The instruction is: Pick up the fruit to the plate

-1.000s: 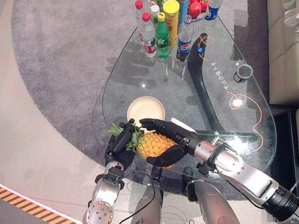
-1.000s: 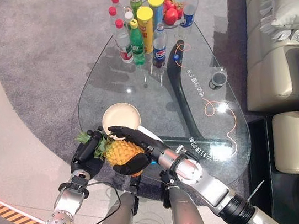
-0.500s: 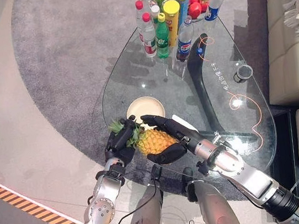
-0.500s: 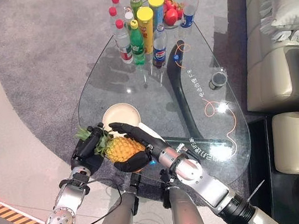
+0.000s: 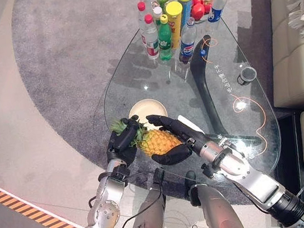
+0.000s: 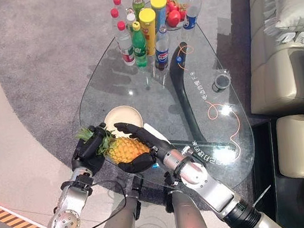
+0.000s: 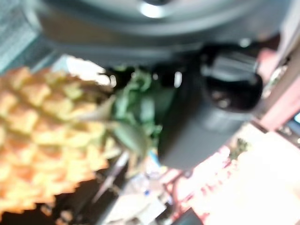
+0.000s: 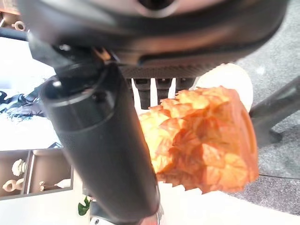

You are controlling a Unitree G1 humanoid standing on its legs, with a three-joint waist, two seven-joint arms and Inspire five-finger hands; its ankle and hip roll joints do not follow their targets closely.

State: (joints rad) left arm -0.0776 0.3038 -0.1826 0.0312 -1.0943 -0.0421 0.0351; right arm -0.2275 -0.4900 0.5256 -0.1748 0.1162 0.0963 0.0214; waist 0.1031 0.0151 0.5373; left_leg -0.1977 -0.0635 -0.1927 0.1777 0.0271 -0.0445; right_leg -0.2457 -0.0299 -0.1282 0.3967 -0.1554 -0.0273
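Both hands hold the pineapple [image 5: 157, 141] at lower centre: left hand [image 5: 120, 147] curled on its leafy crown, right hand [image 5: 170, 141] wrapped round its body. It looks heavy, stiff and rough, so the body is the safer grip.

A teardrop-shaped glass table [image 5: 153, 85] stands on a grey rug [image 5: 69, 52], its dark curved base showing through the top. At the far end sits a cluster of upright bottles [image 5: 154, 31] with red, yellow and blue caps, two tall yellow-lidded canisters [image 5: 179, 8] and a heap of red fruit [image 5: 198, 6]. A small dark cup [image 5: 247, 73] rests near the right edge. A cream plate [image 5: 146, 110] lies at the near end.
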